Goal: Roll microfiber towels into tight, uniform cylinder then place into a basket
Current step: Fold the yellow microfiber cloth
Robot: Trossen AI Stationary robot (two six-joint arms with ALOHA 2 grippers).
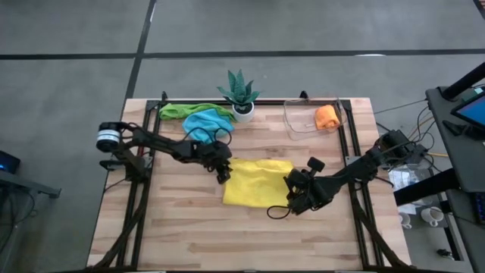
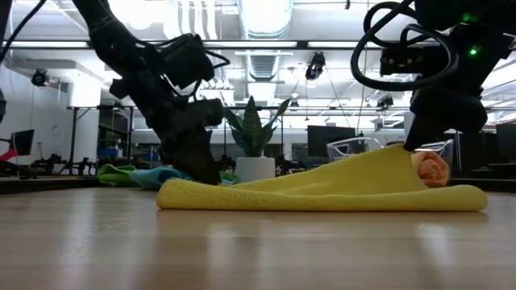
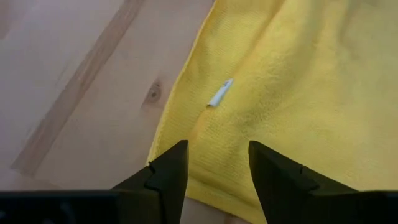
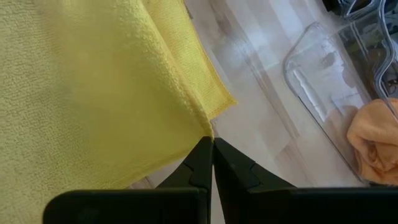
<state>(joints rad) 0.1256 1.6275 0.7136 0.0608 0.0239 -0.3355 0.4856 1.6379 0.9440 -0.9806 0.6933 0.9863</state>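
Left gripper (image 3: 214,171) stood open over the yellow towel (image 1: 258,182) edge. Right gripper (image 4: 211,163) was clamped on that towel's corner, lifted, near the basket (image 1: 301,121).

The pale butcher-block wooden tabletop (image 1: 189,227) is smooth with a faint sheen, its planks showing grain lines and one dark knot. At frame centre lies the yellow microfiber towel (image 1: 258,182), a matt cloth with a fine nubbly weave and a stitched hem; a small pale tag (image 3: 220,93) lies on it. The clear rectangular plastic basket (image 1: 297,121), upper right, is glossy and see-through, holding a soft rolled orange cloth (image 1: 326,116). The left pincer (image 3: 214,171) and right pincer (image 4: 210,155) have matt black fingers that look like hard plastic.
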